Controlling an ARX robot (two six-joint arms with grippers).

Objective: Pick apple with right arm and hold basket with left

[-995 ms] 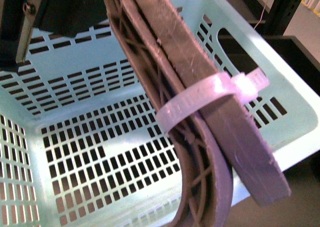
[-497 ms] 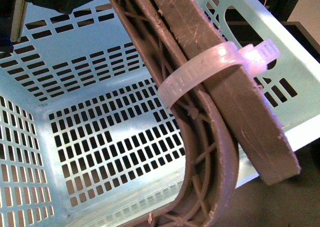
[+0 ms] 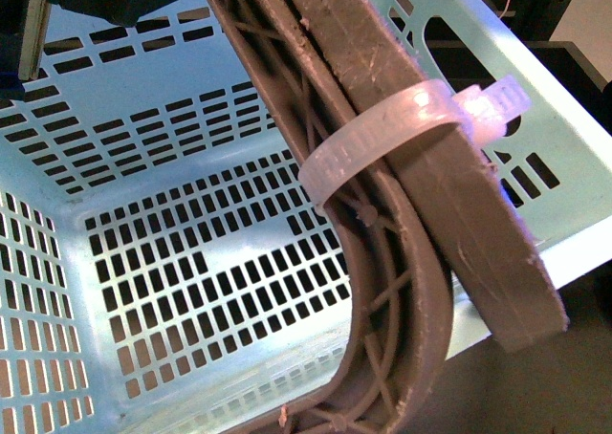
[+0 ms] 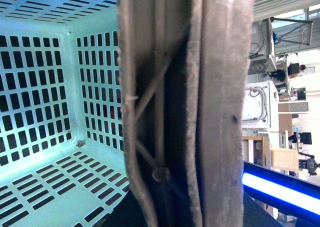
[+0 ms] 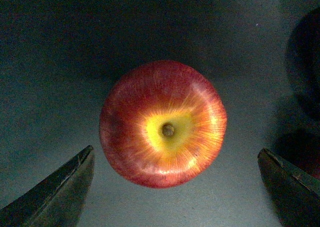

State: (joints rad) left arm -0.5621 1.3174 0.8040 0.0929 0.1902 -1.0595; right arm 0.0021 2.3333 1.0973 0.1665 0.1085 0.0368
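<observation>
The pale mint-blue slotted basket (image 3: 239, 80) fills the front view, and nothing lies inside the part that shows. My left gripper (image 3: 430, 291) is shut on the basket's brown-grey ribbed handle, bound by a white zip tie. In the left wrist view the handle runs down the middle, in front of the basket. The red apple (image 5: 163, 124), stem dimple up with a yellow patch, lies on a dark grey surface. My right gripper (image 5: 177, 197) is open above it, one dark fingertip on each side, neither touching.
A dark round fruit (image 5: 306, 62) lies at the edge of the right wrist view, near the apple. Black shelving (image 3: 555, 13) stands behind the basket. Lab furniture and a blue light strip (image 4: 280, 187) show beyond the basket's handle.
The basket and its handle shifted slightly in the front view a second ago, then stayed almost still. The grip is unchanged.
</observation>
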